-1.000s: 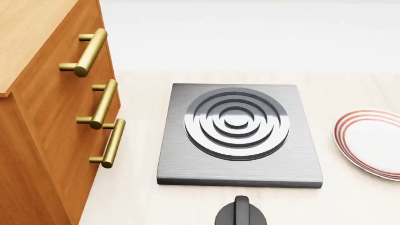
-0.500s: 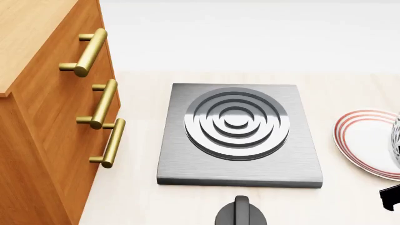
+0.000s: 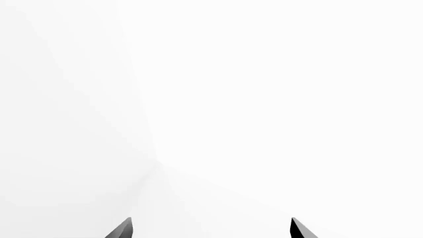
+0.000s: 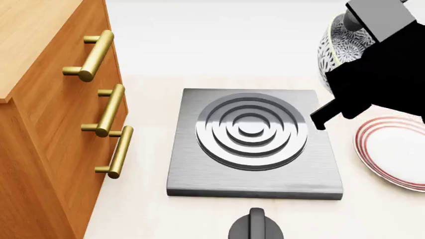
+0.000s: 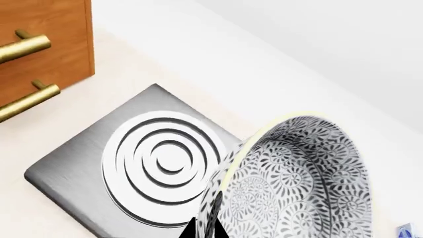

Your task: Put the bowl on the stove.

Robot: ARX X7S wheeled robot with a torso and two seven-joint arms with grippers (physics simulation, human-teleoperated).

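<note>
Bowl [image 5: 290,183], grey-black leafy speckle, tilted on edge.

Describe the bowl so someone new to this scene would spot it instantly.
Start at the stove, the dark grey slab beside the wooden drawers. Above its far right corner, the right gripper holds the bowl aloft, tilted. Its dense grey-black leafy speckle distinguishes it from the flat red-ringed plate.

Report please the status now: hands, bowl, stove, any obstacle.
Right hand shut on bowl, carried tilted, off the stove's far-right corner. Left hand open, empty. Burner bare; nothing in the way.
</note>
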